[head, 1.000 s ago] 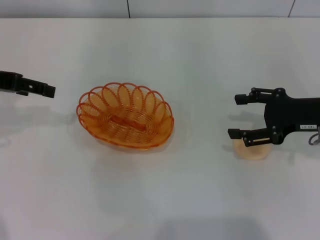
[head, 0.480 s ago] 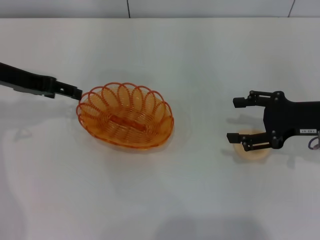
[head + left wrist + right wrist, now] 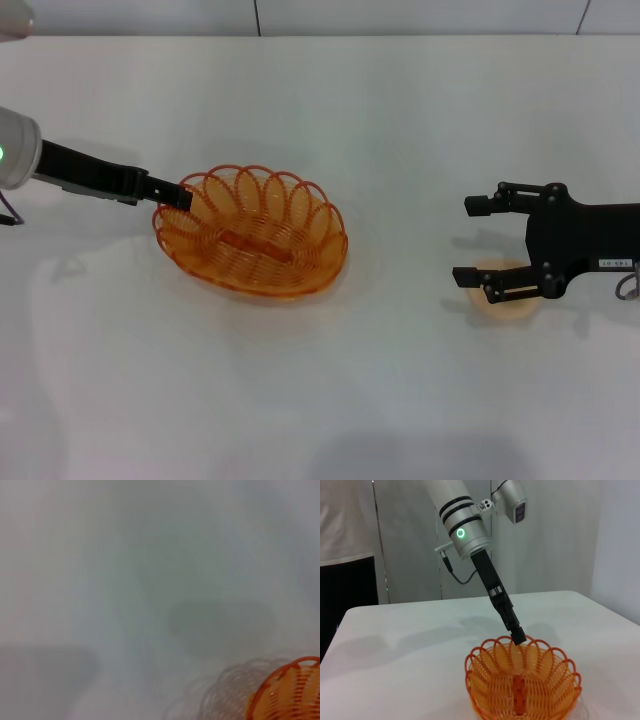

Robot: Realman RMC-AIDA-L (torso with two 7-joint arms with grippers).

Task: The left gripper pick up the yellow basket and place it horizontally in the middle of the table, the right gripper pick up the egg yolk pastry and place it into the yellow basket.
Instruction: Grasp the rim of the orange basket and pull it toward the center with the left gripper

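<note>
Yellow basket [image 3: 250, 232]: oval wire basket with looped rim, upright on the table [image 3: 330, 400], left of centre in the head view, long axis slanting slightly. Also visible in the right wrist view [image 3: 522, 685] and at one corner of the left wrist view [image 3: 290, 690].

Basket contents: none seen; woven base exposed in the head and right wrist views.

Left gripper [image 3: 183, 194]: tip at the basket's left rim, at or just over the loops. The right wrist view [image 3: 518, 636] shows it angled down from above, tip meeting the far rim. Its fingers appear as one narrow black tip; whether they are parted or pinched on a loop cannot be determined.

Egg yolk pastry [image 3: 505, 300]: on the table, well apart from the basket, on the right side. Partly covered by the nearer finger of the claw above it.

Right gripper [image 3: 472, 240]: over the right side of the table, fingers spread wide, holding nothing. Nearer finger lies across the pastry; the farther finger is over bare table beyond it. Contact with the pastry cannot be confirmed.

Table: plain white surface, carrying faint shadows of both arms.
</note>
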